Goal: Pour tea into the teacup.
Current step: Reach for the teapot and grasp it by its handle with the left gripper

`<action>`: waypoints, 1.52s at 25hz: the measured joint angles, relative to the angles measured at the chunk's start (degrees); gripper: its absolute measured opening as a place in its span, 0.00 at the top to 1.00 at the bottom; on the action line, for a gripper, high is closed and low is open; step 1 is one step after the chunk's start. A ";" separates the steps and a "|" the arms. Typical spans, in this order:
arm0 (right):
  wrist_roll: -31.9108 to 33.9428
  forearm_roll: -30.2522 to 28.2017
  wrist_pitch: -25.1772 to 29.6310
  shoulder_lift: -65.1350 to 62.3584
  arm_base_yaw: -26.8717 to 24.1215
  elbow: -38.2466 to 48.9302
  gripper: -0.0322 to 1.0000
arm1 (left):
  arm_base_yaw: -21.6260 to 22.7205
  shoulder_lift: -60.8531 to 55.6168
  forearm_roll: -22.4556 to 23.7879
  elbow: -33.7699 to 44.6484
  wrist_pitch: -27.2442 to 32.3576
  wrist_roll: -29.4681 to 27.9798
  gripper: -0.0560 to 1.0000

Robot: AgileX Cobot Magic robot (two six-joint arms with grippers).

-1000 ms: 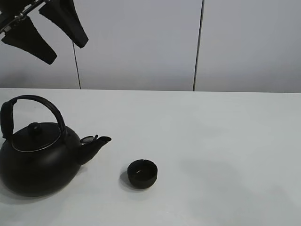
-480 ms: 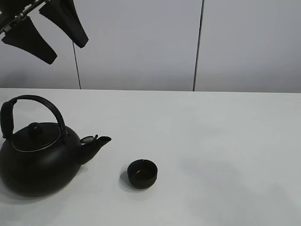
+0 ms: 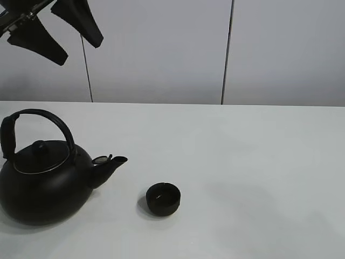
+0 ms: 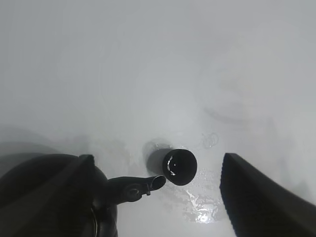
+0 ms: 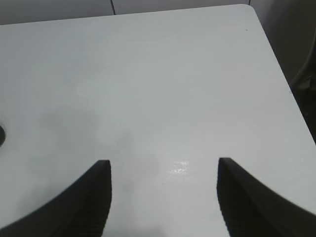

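The small, round, matte-black handleless teacup [image 3: 163, 199] stands upright on the wide white table [image 3: 259, 162], near its front and left of the middle in the high view. A faint light sheen of tea [image 4: 173, 165] shows inside it. The big round black kettle [image 3: 43, 183] with an arched handle sits upright to the left of the teacup. Its short spout [image 3: 110, 164] points toward the teacup but stops short of it, so bare table lies between the two. In the left wrist view, small wet glints [image 4: 200, 212] lie on the table just beside the teacup.

The left gripper [image 3: 78, 51] hangs high above the kettle, in front of the pale panelled wall [image 3: 161, 48]. Its jaws are spread wide and hold nothing. The right gripper [image 5: 164, 162] is likewise released and empty, with bare table between its fingers. It hovers over the right part of the table, where a rounded far corner [image 5: 249, 6] and the right edge [image 5: 281, 84] show.

To the right of the teacup and behind it, the table runs bare to the wall.
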 joint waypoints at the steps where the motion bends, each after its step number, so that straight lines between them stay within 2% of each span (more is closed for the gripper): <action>1: 0.00 0.00 0.00 0.00 0.00 0.00 0.55 | 0.00 0.00 0.05 0.00 -0.52 0.00 0.46; 6: 0.00 0.00 0.00 0.00 0.00 0.00 0.55 | 0.25 0.00 1.11 0.00 -4.41 0.13 0.46; 8: 0.00 0.00 0.00 0.00 0.00 0.00 0.55 | 0.26 -0.46 1.85 0.00 -7.86 0.69 0.46; 10: 0.00 0.00 0.00 0.00 0.00 0.00 0.55 | 0.04 -2.13 3.88 0.00 -13.88 0.85 0.46; 13: 0.00 0.00 0.00 0.00 0.00 0.00 0.55 | -1.15 -7.95 11.13 0.00 -23.29 0.04 0.46; 17: 0.00 0.00 0.00 0.00 0.00 0.00 0.55 | -4.65 -16.71 24.60 3.08 -31.94 -8.55 0.46; 23: 0.00 0.00 0.00 0.00 0.00 0.00 0.55 | -8.98 -29.13 44.53 18.72 -40.98 -24.58 0.46; 29: 0.00 0.00 0.00 0.00 0.00 0.00 0.55 | -9.24 -38.61 59.38 39.68 -57.81 -34.52 0.46; 32: 0.00 0.00 0.00 0.00 0.00 0.00 0.55 | -8.57 -39.58 62.98 48.37 -67.28 -35.53 0.46; 38: 0.00 0.00 0.00 0.00 0.00 0.00 0.55 | -2.73 -39.61 63.76 57.26 -74.88 -35.53 0.46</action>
